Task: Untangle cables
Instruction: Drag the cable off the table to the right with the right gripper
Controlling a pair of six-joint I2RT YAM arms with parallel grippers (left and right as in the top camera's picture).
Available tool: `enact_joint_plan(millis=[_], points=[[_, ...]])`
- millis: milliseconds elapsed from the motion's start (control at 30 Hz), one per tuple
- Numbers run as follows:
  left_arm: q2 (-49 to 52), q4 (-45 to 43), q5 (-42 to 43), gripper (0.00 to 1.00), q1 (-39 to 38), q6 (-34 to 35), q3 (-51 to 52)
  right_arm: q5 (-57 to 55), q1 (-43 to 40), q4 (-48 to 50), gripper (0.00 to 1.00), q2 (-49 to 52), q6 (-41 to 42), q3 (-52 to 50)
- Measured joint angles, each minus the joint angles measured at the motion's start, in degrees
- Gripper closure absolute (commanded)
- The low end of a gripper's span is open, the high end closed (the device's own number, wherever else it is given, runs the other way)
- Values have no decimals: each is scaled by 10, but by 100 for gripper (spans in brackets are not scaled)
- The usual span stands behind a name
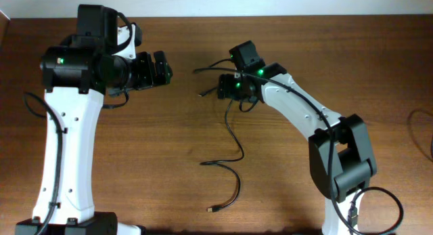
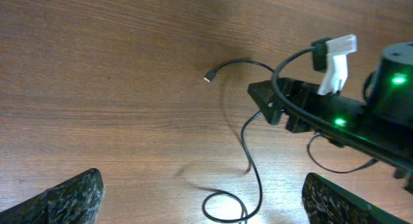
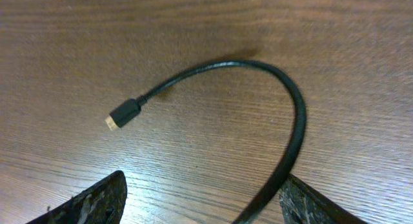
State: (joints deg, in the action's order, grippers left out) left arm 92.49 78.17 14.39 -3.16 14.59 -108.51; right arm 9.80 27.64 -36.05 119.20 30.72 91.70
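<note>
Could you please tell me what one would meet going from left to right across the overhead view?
Left arm → left end effector → cable's plug end → right end effector → right arm.

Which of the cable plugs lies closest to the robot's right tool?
The plug just left of the right tool, at the tip of a short arc of cable. The other plug lies far from it, low in the overhead view.
</note>
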Motion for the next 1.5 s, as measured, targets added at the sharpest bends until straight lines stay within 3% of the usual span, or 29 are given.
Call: enact_joint_plan(millis=[67,133,400,433,533,767,1067,1267,1500], points=[[0,0,2,1,1,1,0,0,6,-2,26,2,1,0],[0,0,4,1,1,7,0,0,13,-3,46,2,2,0],[0,0,16,1,1,16,0,0,17,8,48,2,4,0],[0,-1,30,1,1,15,0,0,17,7,57,2,3,0],[0,-15,69,1,1,16,0,1,17,0,96,2,3,0],[0,-27,108,1,1,16,0,42,17,7,96,2,5,0],[0,-25,123,1,1,16,0,235,-46,56,96,-10,-13,42],[0,-25,143,1,1,16,0,230,-79,38,96,-165,-62,77],[0,-21,153,1,1,16,0,133,-132,13,96,-337,-121,85]])
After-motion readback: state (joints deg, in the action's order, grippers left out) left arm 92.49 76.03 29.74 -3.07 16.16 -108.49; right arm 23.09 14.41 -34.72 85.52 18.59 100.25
